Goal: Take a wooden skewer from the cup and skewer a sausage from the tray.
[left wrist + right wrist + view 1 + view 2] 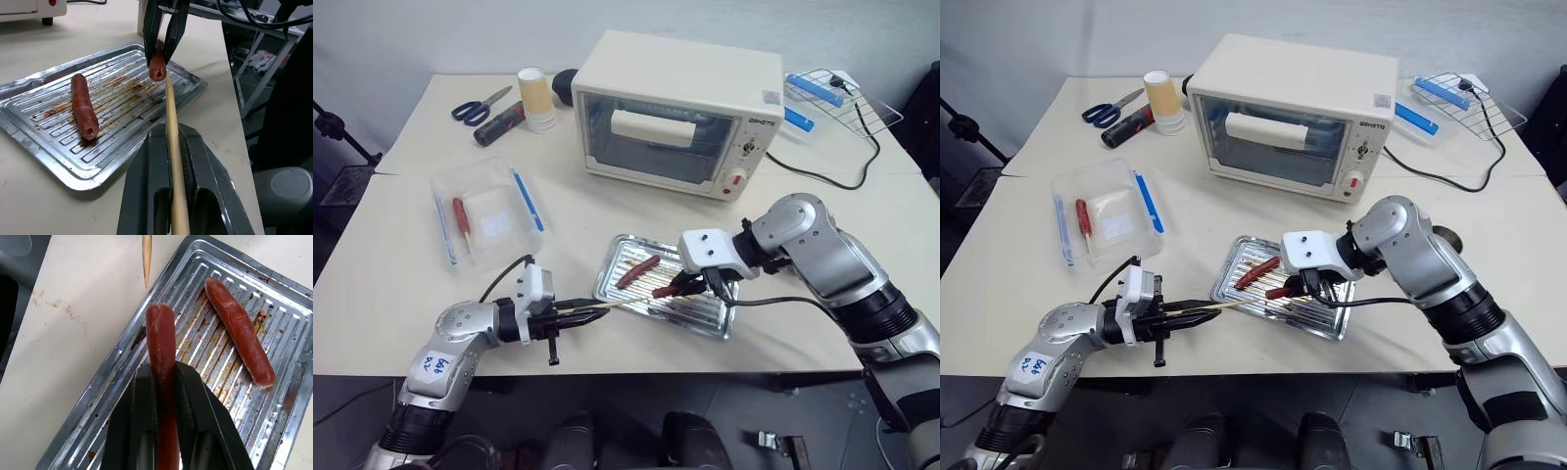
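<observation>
The wooden skewer (172, 147) is clamped between the closed fingers of the left gripper (570, 311) near the front edge of the desk, held about level with its point aimed at the tray (619, 257). One sausage (162, 352) is pinched lengthwise in the right gripper (1304, 285) and lifted just above the tray's front edge, its cut end facing the skewer tip — the two are near, with a small gap shown in the right wrist view. The second sausage (637, 271) lies loose on the ribbed base. The held sausage is judged soft, greasy and likely to slip or bend if squeezed at its end, so a grip around the middle seems best. The skewer is thin, light and probably easily snapped — it is best gripped well behind the tip and pushed straight along the sausage's axis.
</observation>
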Robot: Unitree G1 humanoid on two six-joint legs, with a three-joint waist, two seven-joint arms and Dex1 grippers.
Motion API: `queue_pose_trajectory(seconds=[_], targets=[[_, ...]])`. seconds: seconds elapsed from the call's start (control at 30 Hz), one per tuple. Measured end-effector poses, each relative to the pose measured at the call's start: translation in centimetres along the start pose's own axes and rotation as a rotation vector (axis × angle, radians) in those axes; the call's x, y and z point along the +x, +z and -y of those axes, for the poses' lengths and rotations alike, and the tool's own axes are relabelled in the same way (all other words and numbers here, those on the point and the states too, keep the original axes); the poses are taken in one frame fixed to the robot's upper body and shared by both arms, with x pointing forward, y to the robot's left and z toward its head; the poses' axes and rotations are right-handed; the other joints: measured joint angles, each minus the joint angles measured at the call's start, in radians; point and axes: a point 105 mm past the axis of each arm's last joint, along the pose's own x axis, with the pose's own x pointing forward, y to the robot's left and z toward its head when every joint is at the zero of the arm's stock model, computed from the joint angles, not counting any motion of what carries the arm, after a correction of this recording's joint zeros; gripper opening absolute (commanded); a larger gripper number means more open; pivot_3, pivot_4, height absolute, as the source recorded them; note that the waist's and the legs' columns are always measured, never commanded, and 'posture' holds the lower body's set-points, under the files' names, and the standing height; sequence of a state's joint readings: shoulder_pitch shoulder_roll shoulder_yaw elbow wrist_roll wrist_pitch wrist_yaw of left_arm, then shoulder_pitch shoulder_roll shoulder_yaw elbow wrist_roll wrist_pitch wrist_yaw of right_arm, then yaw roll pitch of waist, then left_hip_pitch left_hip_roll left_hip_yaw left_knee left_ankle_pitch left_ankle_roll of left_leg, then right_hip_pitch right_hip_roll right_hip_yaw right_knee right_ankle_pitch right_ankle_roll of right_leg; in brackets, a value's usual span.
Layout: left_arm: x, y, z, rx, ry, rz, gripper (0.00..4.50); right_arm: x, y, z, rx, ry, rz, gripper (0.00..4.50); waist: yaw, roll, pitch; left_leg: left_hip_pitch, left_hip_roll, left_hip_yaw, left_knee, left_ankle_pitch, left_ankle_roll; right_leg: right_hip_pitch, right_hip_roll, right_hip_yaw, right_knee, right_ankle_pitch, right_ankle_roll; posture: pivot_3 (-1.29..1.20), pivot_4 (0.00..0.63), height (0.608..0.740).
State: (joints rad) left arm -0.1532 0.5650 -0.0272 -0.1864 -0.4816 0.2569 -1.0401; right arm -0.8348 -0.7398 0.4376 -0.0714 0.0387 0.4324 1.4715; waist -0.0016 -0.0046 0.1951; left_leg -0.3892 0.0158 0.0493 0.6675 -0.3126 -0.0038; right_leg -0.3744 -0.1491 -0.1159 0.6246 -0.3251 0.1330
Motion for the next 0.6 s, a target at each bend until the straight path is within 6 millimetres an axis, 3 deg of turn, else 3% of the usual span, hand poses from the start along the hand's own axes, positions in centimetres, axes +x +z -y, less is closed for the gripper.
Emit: queue_pose_trajectory(seconds=[0.6], targets=[[0.79,0.11,0.00,0.007,-0.005,0.020,0.00,0.01,0.15,-0.08,-0.004,0.003,0.002,0.21,0.000,0.000,0.000,0.000,0.000,0.000,0.000,0.000,0.000,0.000,0.000,0.000,0.000,0.000,0.000,0.00,0.150,0.740]])
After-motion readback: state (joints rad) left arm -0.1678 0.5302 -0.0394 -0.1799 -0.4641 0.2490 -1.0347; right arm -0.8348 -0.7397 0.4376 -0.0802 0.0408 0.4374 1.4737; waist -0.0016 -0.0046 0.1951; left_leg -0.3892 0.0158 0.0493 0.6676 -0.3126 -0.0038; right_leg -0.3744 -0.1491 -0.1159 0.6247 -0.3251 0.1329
